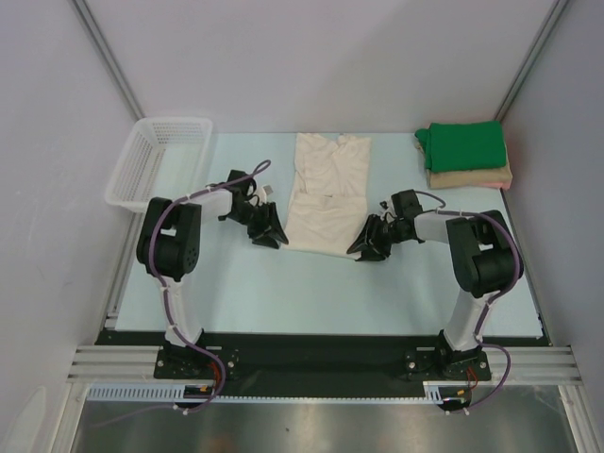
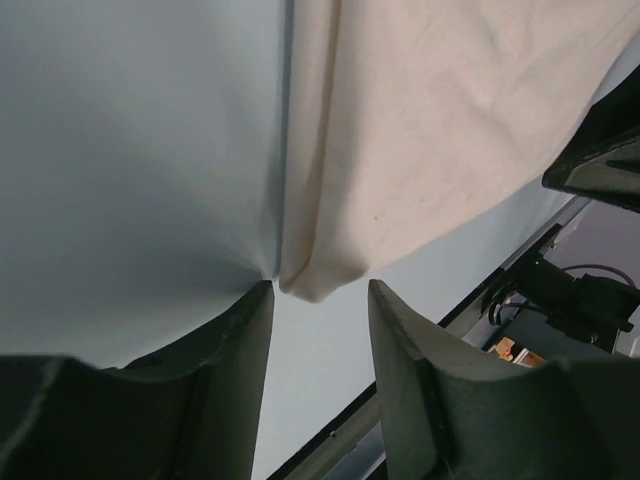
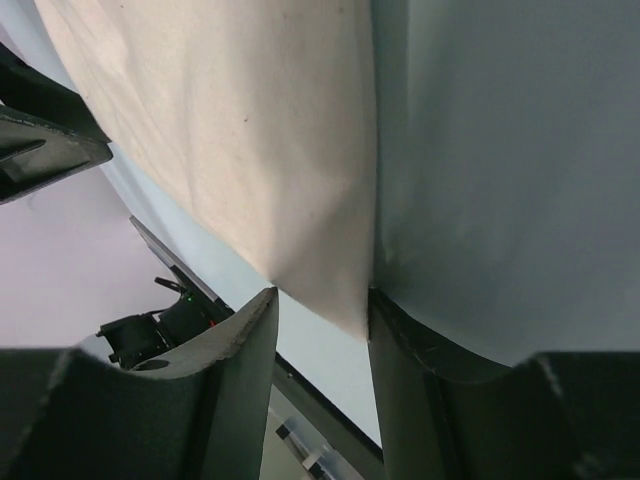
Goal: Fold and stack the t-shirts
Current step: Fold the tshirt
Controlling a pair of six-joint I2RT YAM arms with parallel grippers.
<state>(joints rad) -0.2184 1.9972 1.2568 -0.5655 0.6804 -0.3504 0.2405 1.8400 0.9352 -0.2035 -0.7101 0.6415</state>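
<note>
at cream t-shirt corner, left hand half-open

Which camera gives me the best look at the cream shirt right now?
Top external: it shows the whole cream shirt, collar to hem. The left and right wrist views each show only one near corner of it, close up.

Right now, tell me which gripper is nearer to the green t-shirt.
Right. The right gripper is at the near right corner of the cream t-shirt, with the green t-shirt beyond it, far right; the left gripper is at the near left corner, farther off.
</note>
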